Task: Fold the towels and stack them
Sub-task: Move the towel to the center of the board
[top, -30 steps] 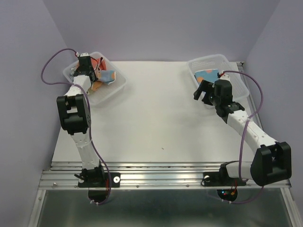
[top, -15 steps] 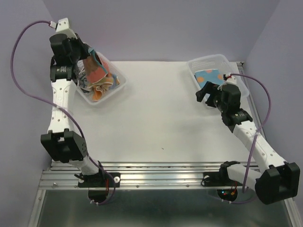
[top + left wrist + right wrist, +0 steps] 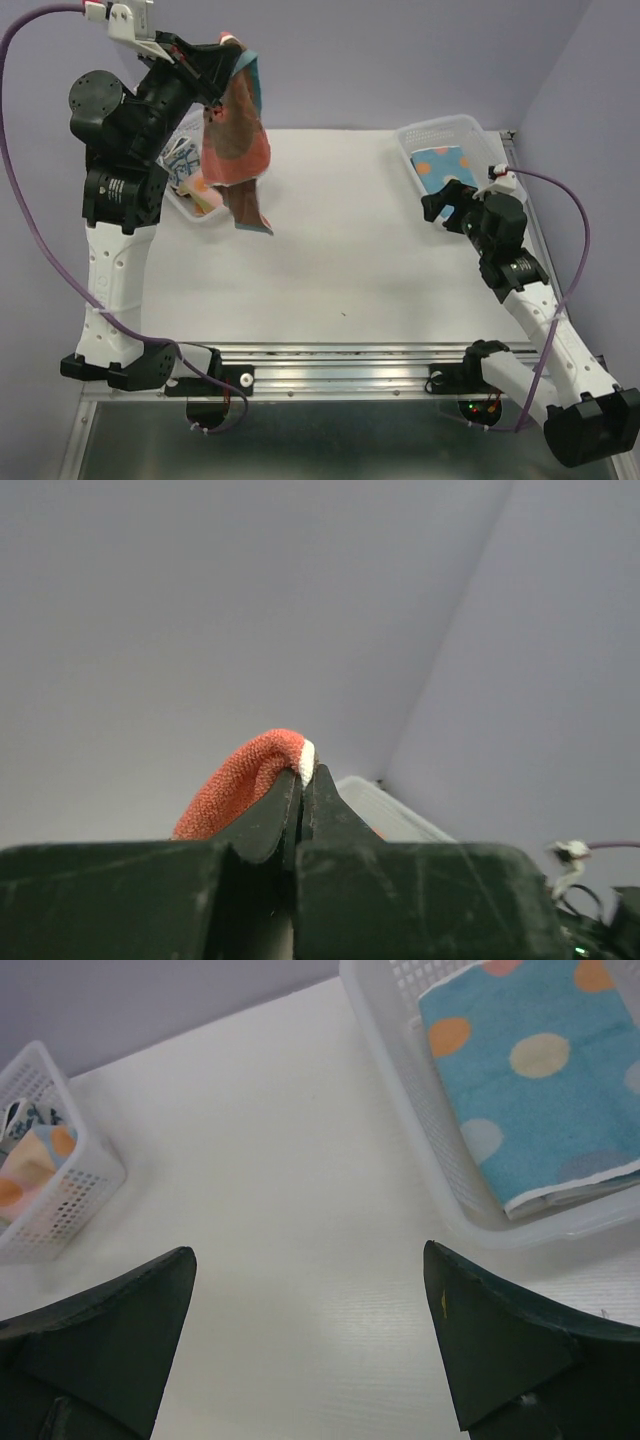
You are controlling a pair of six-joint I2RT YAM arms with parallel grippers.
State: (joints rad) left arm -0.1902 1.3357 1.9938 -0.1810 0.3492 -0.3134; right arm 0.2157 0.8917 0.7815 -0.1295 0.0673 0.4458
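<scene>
With the left claw (image 3: 302, 780), pinches shut on a fold of the red-orange towel (image 3: 238, 140), high over the far left corner of the counter (image 3: 330, 260); lets the cloth hang free, lower tip above the counter just beside the left basket (image 3: 190, 208); leaves more printed towels (image 3: 183, 157) inside that basket; holds the right claw (image 3: 308, 1252) spread wide and empty near the right edge; faces the right basket (image 3: 400, 1090) in the far right corner, a folded blue dotted towel (image 3: 540, 1070) lying inside.
</scene>
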